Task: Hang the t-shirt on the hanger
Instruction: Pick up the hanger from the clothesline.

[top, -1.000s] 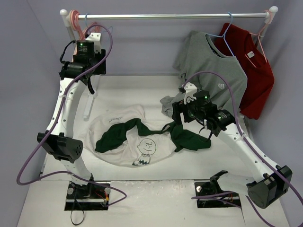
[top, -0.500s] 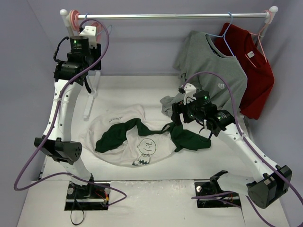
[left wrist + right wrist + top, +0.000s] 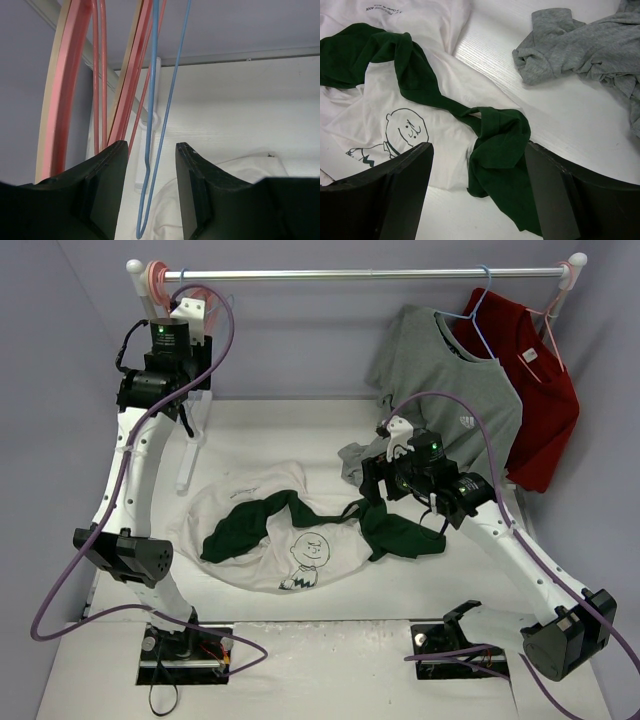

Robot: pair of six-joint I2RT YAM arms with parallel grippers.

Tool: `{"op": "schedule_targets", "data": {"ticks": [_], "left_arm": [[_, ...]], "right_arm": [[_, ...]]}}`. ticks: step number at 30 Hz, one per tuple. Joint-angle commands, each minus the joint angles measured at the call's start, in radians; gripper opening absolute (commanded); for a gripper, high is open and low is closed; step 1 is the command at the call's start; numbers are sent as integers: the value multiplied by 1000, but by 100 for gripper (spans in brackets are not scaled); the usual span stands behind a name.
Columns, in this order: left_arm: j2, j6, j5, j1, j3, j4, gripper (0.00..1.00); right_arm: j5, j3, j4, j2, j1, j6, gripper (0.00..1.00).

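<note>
The off-white t-shirt [image 3: 262,540] with dark green sleeves and a cartoon face lies crumpled on the table's middle. My right gripper [image 3: 376,490] hangs open well above its twisted right green sleeve [image 3: 495,145], which shows between the fingers without being held. My left gripper [image 3: 188,340] is raised at the rail's left end. In the left wrist view its jaws [image 3: 151,147] stand open with the thin light-blue hanger [image 3: 152,75] hanging in the gap, touching neither finger. The shirt's white cloth [image 3: 240,172] shows below.
A metal rail [image 3: 360,274] spans the back. Pink hangers [image 3: 75,75] crowd its left end beside the blue one. A grey t-shirt [image 3: 450,380] and a red t-shirt [image 3: 535,380] hang at the right; the grey hem [image 3: 570,45] rests on the table by my right gripper.
My left gripper has risen and shifted left, closer to the rail's end and the hangers. The right arm and the t-shirt have not moved.
</note>
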Motion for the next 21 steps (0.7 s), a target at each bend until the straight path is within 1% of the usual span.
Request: {"op": "schedule_targets", "data": {"ticks": [1,6,12,21], "left_arm": [[-13,27,-11,8,22,70,42],[-5,24,-16,15,-21,76,43],[4,9,24,22,-58,81,43],[25,9,32,28,-49,76,42]], "right_arm": [[-23,1,62,-5,5,-6,76],[-20,2,67,-1,5,-6,76],[-17,7,62,19,5,-11,76],[-20,12,71,39,5,-11,76]]}}
